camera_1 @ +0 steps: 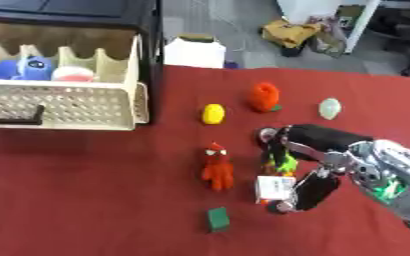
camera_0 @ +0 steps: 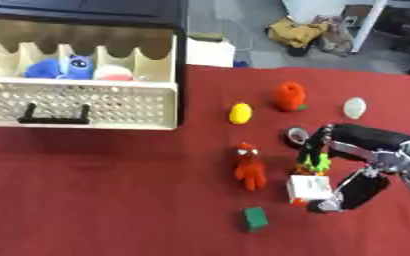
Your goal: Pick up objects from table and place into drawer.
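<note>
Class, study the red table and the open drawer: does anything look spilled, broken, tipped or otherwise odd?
Nothing stands out. The toys lie scattered but whole on the red table, the drawer stands open holding a blue plush, and the right hand is over a small white box.

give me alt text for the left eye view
The robot's right hand reaches over a small white box on a red table, near a red figure and green block. An open cream drawer holds toys.

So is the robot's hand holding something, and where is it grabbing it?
The right hand has its fingers and thumb either side of a small white box and a green thing. Whether it actually grips either cannot be told.
</note>
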Robot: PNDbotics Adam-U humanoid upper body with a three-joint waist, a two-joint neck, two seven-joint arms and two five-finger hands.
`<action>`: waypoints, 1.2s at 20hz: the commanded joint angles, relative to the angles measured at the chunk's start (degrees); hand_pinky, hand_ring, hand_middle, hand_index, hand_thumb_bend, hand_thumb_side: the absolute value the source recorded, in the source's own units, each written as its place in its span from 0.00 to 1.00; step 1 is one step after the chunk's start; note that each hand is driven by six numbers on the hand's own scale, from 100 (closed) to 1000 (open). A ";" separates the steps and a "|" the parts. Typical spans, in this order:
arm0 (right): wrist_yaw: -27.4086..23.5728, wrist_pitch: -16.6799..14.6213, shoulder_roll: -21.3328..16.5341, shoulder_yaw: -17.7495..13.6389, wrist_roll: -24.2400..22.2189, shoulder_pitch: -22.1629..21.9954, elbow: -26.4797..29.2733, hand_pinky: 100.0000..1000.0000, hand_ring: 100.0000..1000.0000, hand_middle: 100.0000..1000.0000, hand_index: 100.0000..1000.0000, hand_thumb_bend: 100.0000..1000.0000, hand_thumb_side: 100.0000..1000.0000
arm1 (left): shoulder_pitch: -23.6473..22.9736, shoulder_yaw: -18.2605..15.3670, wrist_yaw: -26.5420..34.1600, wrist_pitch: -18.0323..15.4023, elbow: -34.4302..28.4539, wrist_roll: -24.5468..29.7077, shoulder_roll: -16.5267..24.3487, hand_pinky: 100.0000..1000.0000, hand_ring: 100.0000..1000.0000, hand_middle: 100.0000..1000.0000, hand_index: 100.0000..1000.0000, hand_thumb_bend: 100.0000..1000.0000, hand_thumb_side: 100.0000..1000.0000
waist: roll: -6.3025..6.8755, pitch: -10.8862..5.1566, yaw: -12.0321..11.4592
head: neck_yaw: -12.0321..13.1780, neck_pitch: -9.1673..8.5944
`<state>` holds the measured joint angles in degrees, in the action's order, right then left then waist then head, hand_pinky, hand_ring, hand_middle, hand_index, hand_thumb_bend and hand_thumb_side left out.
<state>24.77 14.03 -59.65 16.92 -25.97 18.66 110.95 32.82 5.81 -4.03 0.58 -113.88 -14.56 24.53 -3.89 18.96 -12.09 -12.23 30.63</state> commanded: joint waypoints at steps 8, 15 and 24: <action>2.33 -1.29 -0.85 0.00 0.01 0.66 -0.47 0.61 0.71 0.50 0.72 0.53 0.20 | 0.66 -0.49 0.12 -0.09 -0.71 0.33 0.17 0.41 0.23 0.29 0.76 0.01 1.00 | 0.33 -0.84 0.06 | -1.08 -0.26; 3.83 -2.50 -0.66 0.14 0.40 -0.61 -0.51 0.61 0.71 0.50 0.70 0.51 0.20 | 0.68 -0.59 0.06 -0.15 -0.71 0.46 0.10 0.41 0.23 0.29 0.76 0.00 1.00 | 0.54 -0.77 0.18 | -1.37 0.05; 7.85 -3.55 -0.79 -0.01 2.17 -1.68 -0.78 0.62 0.71 0.49 0.65 0.44 0.21 | 0.73 -0.56 0.00 -0.19 -0.71 0.87 0.12 0.41 0.23 0.29 0.76 0.00 1.00 | 0.71 -0.78 0.23 | -1.47 0.29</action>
<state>31.62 10.58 -59.16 17.64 -24.11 16.77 110.12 32.82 5.80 -4.02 0.43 -113.88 -13.91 24.06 -3.34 19.10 -11.95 -13.64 30.69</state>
